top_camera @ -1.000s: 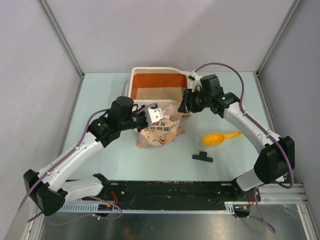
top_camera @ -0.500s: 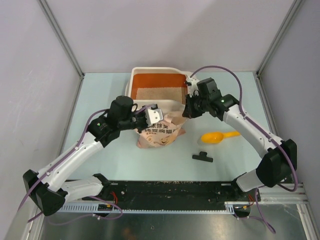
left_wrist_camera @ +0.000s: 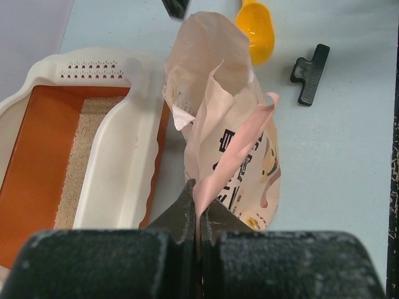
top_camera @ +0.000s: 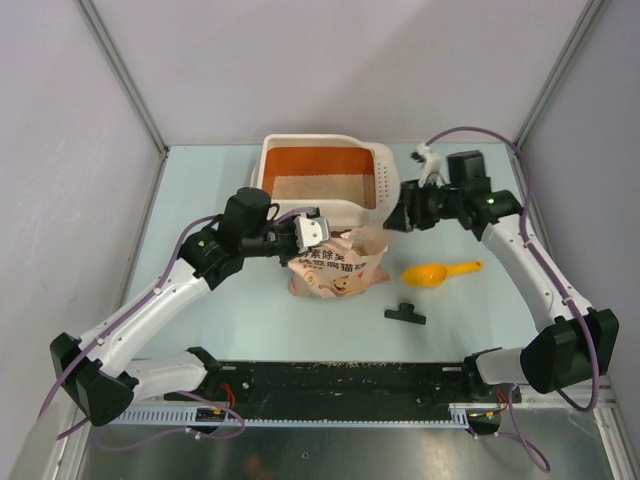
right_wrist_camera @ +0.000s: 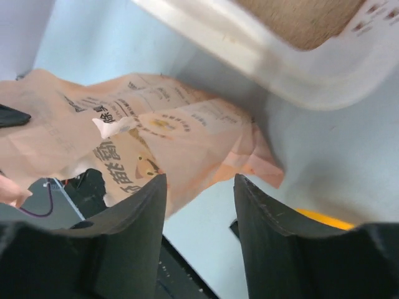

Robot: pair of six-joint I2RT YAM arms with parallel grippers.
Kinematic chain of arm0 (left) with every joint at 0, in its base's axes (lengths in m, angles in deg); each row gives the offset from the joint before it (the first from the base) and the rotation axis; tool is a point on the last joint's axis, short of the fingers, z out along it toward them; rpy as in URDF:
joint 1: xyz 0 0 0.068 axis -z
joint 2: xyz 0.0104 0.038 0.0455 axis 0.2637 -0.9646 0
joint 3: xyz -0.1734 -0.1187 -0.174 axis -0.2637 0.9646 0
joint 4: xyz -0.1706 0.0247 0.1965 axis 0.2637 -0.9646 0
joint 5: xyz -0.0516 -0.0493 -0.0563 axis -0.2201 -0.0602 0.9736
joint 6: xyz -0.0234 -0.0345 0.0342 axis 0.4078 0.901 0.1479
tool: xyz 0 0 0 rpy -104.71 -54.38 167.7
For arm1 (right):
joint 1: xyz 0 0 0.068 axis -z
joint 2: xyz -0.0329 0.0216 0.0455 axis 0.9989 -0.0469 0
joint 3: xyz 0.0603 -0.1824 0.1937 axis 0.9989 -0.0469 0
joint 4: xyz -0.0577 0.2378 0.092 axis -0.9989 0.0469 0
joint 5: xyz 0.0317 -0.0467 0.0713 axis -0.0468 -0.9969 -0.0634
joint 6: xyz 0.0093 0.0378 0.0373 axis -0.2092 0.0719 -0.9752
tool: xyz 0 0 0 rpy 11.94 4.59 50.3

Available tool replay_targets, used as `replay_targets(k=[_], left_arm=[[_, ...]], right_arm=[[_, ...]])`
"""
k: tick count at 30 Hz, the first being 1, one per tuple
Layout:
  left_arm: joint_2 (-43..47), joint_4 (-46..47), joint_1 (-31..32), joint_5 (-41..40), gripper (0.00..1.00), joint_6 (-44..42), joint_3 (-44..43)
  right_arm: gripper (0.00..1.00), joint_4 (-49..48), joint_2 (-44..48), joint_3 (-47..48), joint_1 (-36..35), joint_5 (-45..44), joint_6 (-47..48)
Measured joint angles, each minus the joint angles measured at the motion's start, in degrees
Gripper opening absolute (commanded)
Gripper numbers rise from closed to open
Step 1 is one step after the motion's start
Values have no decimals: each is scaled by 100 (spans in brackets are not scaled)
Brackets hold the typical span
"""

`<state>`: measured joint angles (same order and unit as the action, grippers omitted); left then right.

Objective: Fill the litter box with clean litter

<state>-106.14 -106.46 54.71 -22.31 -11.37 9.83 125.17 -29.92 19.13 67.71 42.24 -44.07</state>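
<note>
The cream-white litter box [top_camera: 318,141] stands at the back centre with an orange-brown inner wall. A band of pale beige clean litter [top_camera: 320,187] lies along its near side. It also shows in the left wrist view [left_wrist_camera: 76,163] and the right wrist view [right_wrist_camera: 299,18]. A pink printed bag [top_camera: 338,266] lies slumped just in front of the box. My left gripper [top_camera: 322,236] is shut on the bag's top edge [left_wrist_camera: 234,149]. My right gripper [top_camera: 397,220] is open and empty, off the bag [right_wrist_camera: 149,134], beside the box's right near corner.
An orange scoop [top_camera: 438,273] lies right of the bag, and a black clip [top_camera: 404,314] lies in front of it. The box's front rim [left_wrist_camera: 118,168] runs close along the bag's left side in the left wrist view.
My right gripper has let go of the bag and drawn back to the right. The bag has shifted right and sunk lower. My left gripper still holds its edge.
</note>
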Motion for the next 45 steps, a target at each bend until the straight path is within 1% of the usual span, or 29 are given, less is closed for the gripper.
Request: replay_targets(k=[3,6,11,15,19,24,28,30,37,40,45], left_arm=[[-4,20,0,2,0,4,0],[-35,42,2,4,0,9,0],[-61,61,9,7,0,46,0],[-59,70,11,2,0,90,0],[-61,74,11,0,0,122,0],[-59,76,11,-4,0,153,0],[-61,74,11,-13,0,153,0],[-59,76,11,-13,0,153,0],[-59,76,11,-13,0,153,0],[-59,79,11,-13,0,155,0],[-59,76,11,-13,0,164,0]], right_arm=[[63,-142,140,-42,678,802,487],[64,-221,664,-393,1069,1392,1314],[65,-109,1502,-988,986,1954,2490],[66,-190,1674,-1510,675,1967,3115],[66,-553,1495,-1840,236,1727,3285],[66,-1193,1174,-1878,-83,1530,3276],[64,-1644,1023,-1880,-468,1438,3204],[61,-1799,973,-1880,-590,1427,3165],[61,-1993,850,-1928,-772,1438,3082],[58,-2070,833,-1980,-807,1434,3045],[49,-2234,791,-2037,-848,1377,3010]])
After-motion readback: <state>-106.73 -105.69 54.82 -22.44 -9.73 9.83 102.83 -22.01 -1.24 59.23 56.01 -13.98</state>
